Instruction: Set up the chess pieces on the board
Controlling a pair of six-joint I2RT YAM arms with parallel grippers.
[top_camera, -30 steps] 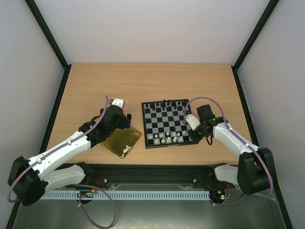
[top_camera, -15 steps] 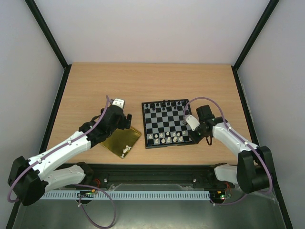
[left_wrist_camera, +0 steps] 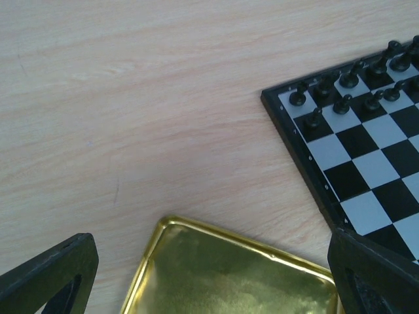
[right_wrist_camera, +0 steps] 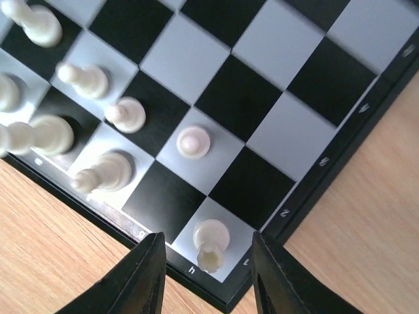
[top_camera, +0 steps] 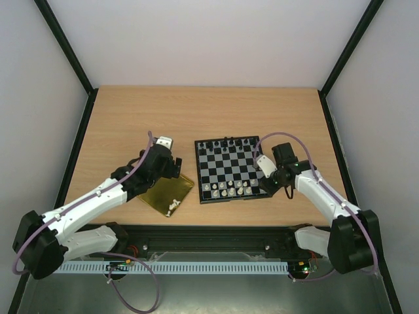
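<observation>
Where the board point(top_camera: 227, 167) lies on the wooden table point(top_camera: 196, 111), right of centre, its black and grey-white checks sit inside a black rim printed with small letters and numbers. The cream chess pieces point(top_camera: 226, 190) crowd its two near rows, and the black chessmen point(top_camera: 226, 142) line the far rows. A few more cream pieces point(top_camera: 174, 207) lie on the near part of the gold tray point(top_camera: 167, 191), just left of the board.

In the right wrist view a rook point(right_wrist_camera: 211, 243) stands upright on the corner square marked h, with a pawn point(right_wrist_camera: 194, 141) on the light square diagonally next to it.

The right arm reaches in from the right to the board's near right corner. The right gripper point(right_wrist_camera: 208, 261) points down over the rook, its fingers point(right_wrist_camera: 147, 275) apart on either side of the rook, with a gap on both sides.

The left arm stretches forward and to the right. The left gripper point(left_wrist_camera: 209, 278) hangs above the tray's far corner with its fingers point(left_wrist_camera: 46, 278) spread wide and nothing between them.
</observation>
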